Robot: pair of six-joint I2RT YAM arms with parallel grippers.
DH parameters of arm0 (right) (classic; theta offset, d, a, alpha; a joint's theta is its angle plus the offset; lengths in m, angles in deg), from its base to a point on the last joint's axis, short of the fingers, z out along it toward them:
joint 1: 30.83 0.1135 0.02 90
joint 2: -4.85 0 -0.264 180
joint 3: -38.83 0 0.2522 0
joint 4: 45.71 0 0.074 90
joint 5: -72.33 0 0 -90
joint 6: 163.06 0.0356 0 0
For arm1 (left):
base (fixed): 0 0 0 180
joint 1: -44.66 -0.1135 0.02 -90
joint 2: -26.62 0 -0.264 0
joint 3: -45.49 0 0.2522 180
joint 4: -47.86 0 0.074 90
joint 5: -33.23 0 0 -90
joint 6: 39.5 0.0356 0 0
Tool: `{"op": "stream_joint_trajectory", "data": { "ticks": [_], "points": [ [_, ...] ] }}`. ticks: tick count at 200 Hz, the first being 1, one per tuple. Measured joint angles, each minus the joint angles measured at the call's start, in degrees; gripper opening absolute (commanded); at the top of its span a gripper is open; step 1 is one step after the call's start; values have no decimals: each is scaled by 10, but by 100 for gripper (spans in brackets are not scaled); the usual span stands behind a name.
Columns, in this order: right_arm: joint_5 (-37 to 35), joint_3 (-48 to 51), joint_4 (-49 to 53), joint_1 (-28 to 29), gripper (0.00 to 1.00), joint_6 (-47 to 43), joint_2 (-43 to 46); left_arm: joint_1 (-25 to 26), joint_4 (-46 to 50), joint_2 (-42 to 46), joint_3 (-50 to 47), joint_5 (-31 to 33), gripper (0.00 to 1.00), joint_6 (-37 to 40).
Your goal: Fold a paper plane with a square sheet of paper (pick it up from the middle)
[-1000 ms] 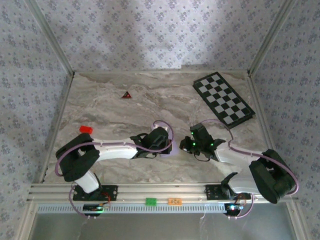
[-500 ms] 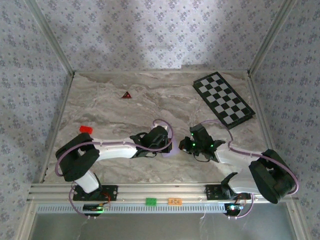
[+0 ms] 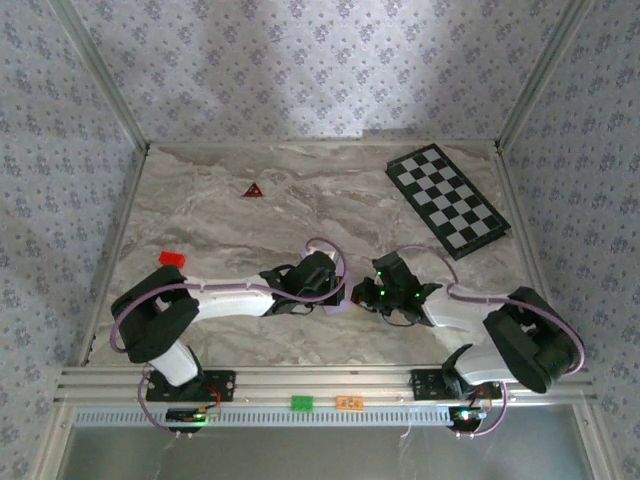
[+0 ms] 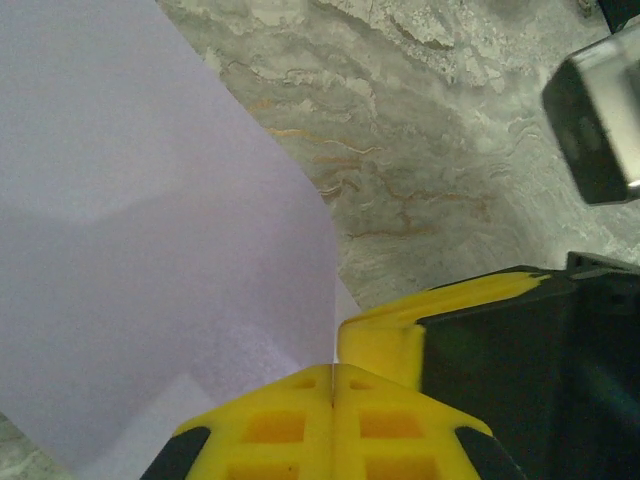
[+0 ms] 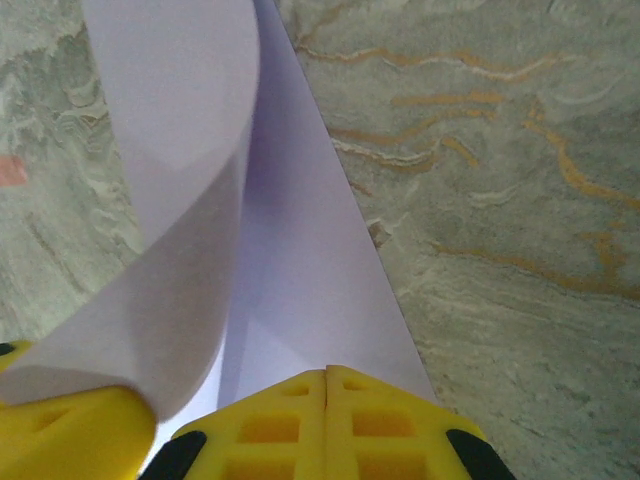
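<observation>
Right pincer [image 5: 325,372] has edged toward 9 o'clock, nearer your left pincer [image 4: 333,368]. Both are clamped on the square sheet of paper [image 5: 290,260], held between them above the near worktop [image 3: 250,225]. It runs toward 9 o'clock from the right pincer.

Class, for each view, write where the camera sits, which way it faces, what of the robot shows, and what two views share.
Top external: above and behind the arms, looking down on the marbled table; both arms whole, left gripper and right gripper close together.
Left wrist: on the left arm, looking along its shut yellow fingers at the pale lilac paper sheet.
Right wrist: on the right arm, looking along its shut yellow fingers at the same sheet.
Shared: both wrist views show that sheet over the marbled table.
</observation>
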Motion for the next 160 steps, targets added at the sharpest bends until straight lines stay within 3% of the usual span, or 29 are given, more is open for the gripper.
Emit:
{"op": "stream_joint_trajectory", "data": {
  "ticks": [121, 160],
  "points": [
    [4, -14, -7, 3, 0, 1, -38, 0, -3, 0, 0, -2, 0, 0],
    [4, -18, 9, 0, 0, -5, -36, -24, -24, 0, -19, -50, 0, 3]
  ]
}}
